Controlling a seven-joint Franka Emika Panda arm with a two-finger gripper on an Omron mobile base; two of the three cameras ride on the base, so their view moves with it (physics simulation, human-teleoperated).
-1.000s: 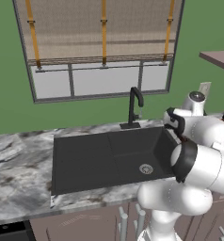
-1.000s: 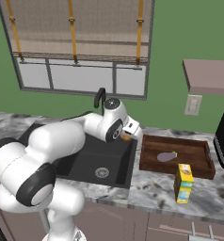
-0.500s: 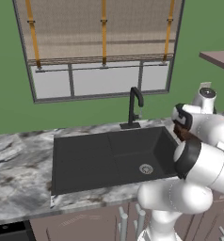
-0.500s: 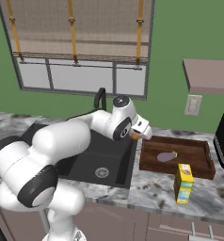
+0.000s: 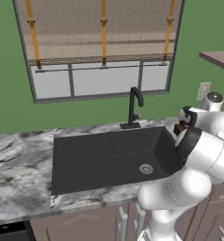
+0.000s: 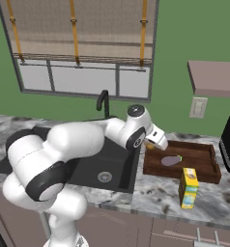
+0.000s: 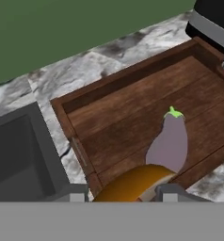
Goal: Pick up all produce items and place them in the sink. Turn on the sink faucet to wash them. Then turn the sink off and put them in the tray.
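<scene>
Orange produce (image 7: 132, 184) half hidden behind tool (image 7: 125, 194) (fingertips cut off at bottom); tray (image 7: 109, 89) right end cropped.

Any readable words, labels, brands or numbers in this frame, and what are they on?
None can be read.
Nothing carries lettering.

dark grained wooden tray (image 7: 132, 108), matt black sink (image 5: 109, 155), veined marble counter (image 5: 20, 164).
</scene>
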